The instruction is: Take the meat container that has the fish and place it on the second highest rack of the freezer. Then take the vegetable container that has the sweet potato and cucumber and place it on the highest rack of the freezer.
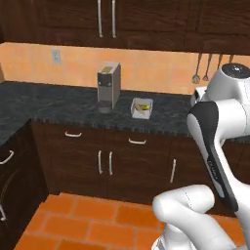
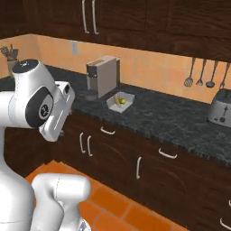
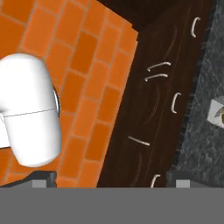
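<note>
No lettering can be read; a dark strip on the arm carries marks too blurred to make out.

White container with yellow-green piece on counter.

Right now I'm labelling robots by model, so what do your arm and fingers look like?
The arm is glossy white with rounded, tube-like links, dark grey-black bands at the joints and a dark round cap on the top joint. One link carries small pale lettering on a black strip. The fingers are small dark grey blocks.
</note>
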You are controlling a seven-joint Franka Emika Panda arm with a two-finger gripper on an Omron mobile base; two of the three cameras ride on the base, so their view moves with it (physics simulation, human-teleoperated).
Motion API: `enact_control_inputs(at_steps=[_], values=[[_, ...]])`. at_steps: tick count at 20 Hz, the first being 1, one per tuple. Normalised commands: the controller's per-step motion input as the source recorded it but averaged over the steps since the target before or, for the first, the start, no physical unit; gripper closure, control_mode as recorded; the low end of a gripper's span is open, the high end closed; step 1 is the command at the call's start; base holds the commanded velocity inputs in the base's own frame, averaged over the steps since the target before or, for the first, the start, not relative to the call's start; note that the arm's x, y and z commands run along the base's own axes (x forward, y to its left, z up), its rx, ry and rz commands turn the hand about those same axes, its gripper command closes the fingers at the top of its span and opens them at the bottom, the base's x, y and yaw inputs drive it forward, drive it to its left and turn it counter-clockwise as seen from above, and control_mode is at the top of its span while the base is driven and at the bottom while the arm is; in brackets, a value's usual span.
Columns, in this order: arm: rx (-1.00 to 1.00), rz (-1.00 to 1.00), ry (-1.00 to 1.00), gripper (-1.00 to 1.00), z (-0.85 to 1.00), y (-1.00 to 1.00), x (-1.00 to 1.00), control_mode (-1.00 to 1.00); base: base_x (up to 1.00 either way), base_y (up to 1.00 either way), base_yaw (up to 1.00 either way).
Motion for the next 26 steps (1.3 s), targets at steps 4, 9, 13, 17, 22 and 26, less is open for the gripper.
enact_control_inputs(at_steps=[4, 9, 13, 17, 22, 26], values=[[0.00, 0.00, 0.00, -1.00, 0.00, 0.00, 0.00, 1.00, 0.86, 1.00, -0.56], [0.00, 0.00, 0.00, -1.00, 0.00, 0.00, 0.00, 1.00, 0.78, 0.95, -0.50], [0.00, 0.00, 0.00, -1.00, 0.00, 0.00, 0.00, 1.00, 0.54, 0.70, -0.20], [0.00, 0.00, 0.00, -1.00, 0.00, 0.00, 0.00, 1.00, 0.52, 0.27, -0.01], [0.00, 0.00, 0.00, -1.00, 0.00, 0.00, 0.00, 1.00, 0.61, 0.06, -0.28], [0.00, 0.00, 0.00, -1.00, 0.00, 0.00, 0.00, 1.00, 0.44, 0.26, -0.22]])
